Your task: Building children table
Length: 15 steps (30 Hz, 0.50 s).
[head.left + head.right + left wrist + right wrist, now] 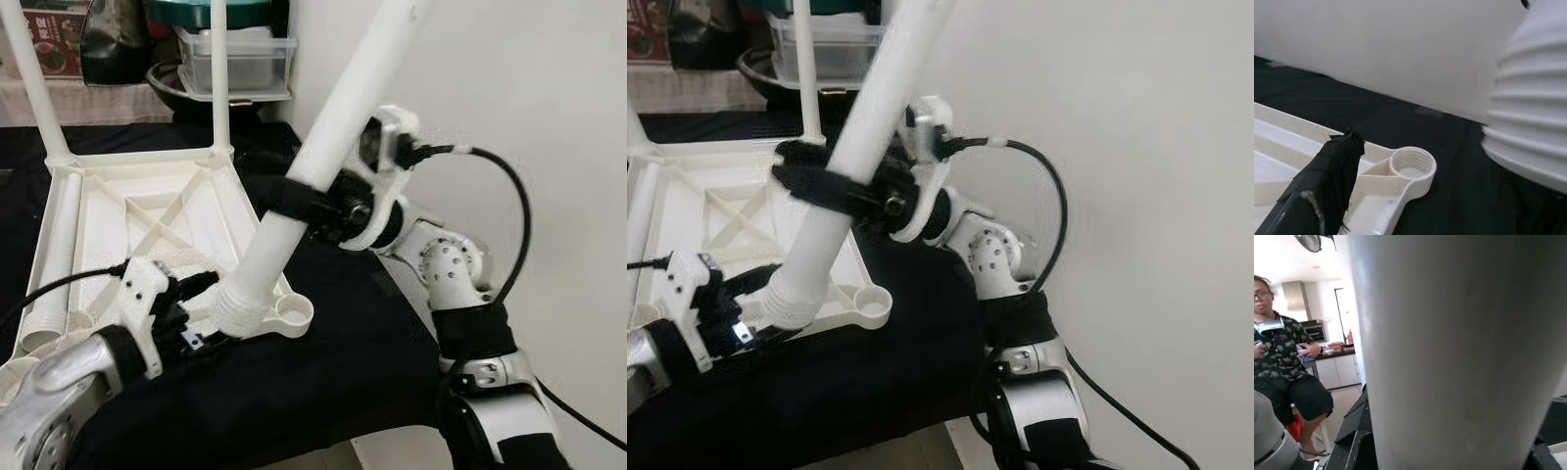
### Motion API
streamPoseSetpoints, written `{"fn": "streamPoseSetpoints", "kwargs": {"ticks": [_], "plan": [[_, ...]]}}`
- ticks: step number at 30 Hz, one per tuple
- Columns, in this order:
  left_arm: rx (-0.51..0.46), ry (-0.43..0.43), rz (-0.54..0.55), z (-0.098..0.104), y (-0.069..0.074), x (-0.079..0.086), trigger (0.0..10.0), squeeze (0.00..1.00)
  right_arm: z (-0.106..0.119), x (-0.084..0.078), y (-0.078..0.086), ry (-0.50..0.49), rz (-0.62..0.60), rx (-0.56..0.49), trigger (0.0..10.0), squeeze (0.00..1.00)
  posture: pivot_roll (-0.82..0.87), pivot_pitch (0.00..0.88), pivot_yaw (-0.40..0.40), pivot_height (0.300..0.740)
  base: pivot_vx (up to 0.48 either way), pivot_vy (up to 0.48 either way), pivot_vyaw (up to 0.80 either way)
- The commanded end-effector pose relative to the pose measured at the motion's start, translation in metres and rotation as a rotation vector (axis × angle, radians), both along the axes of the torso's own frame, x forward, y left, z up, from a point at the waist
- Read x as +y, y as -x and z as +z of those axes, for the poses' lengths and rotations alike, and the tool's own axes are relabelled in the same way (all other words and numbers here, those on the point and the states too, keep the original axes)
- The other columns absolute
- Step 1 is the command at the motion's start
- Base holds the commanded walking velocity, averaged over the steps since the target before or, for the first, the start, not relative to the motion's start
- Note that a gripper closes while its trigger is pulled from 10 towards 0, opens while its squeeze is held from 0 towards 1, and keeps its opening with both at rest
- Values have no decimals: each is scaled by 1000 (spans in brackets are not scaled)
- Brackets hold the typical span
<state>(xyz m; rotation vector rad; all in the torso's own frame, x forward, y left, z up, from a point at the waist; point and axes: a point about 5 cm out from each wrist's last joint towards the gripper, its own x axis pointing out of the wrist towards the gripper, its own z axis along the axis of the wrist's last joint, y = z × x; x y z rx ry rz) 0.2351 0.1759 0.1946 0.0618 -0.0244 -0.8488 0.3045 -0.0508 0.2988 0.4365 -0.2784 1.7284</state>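
Left eye view is showing the right gripper (294, 196) clamping its black fingers around a long white table leg (333, 127), partway up the shaft. The leg is leaning steeply, its ribbed lower end held in the air near a corner of the upturned white tabletop (127, 215) just below and to the left of that gripper. The tabletop is lying underside up on a black cloth (343, 362), and two other legs (220, 69) are already standing upright at its far corners, well beyond the right gripper.

The left gripper (201, 294) is reaching in beside the leg's ribbed base, its fingers (196, 284) parted near the collar. Just past the left gripper, an empty threaded socket (1413, 166) is sitting at the tabletop's near corner.

Right wrist view is catching a seated person (1283, 367) in a patterned shirt, far behind the gripped leg
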Motion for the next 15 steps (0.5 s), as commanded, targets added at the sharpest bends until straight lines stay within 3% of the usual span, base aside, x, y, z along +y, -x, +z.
{"fn": "streamPoseSetpoints", "kwargs": {"ticks": [1, 15], "plan": [[30, -14, -49, -3, 1, -5, 10000, 0, -1, 2, 1, 9, -2, -17, 10000, 0, 215, 0, -113, 740, 0, 0, 0], [60, -19, -232, 6, -3, -27, 10000, 0, -10, 7, 3, 47, -10, -35, 10000, 0, 196, 0, -99, 740, 0, 0, 0]]}}
